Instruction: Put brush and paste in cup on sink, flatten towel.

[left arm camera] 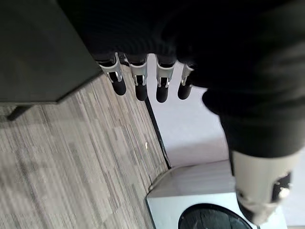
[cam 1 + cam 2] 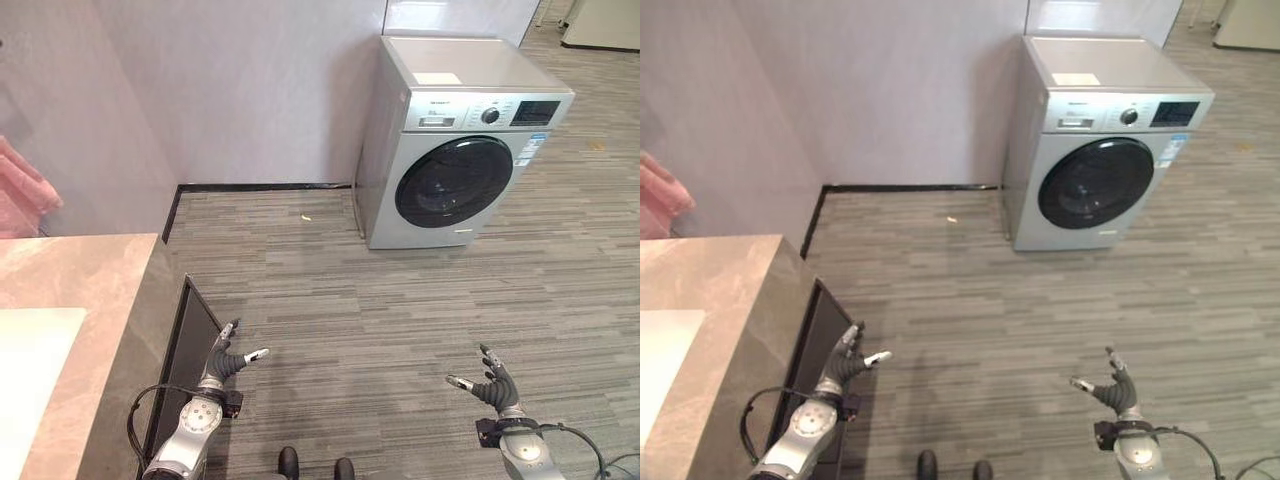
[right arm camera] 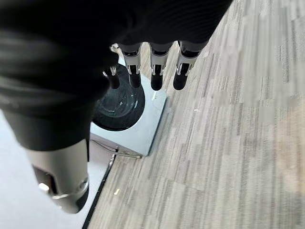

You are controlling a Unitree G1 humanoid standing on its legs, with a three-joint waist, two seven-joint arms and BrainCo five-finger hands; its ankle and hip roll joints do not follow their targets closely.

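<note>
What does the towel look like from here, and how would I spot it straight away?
Start at the marble-patterned countertop at the robot's left, against the pale wall. Just above its far end, at the view's left edge, hangs a pink towel, partly cut off by the frame. It is the one soft, pink thing here; the washing machine and wood-look floor are grey.

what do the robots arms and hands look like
Both arms are silver-grey with round joint housings. The left hand and right hand have slim silver fingers with dark tips, plus a thicker dark thumb with a pale tip. A dark ribbed cover wraps each wrist and hand back.
</note>
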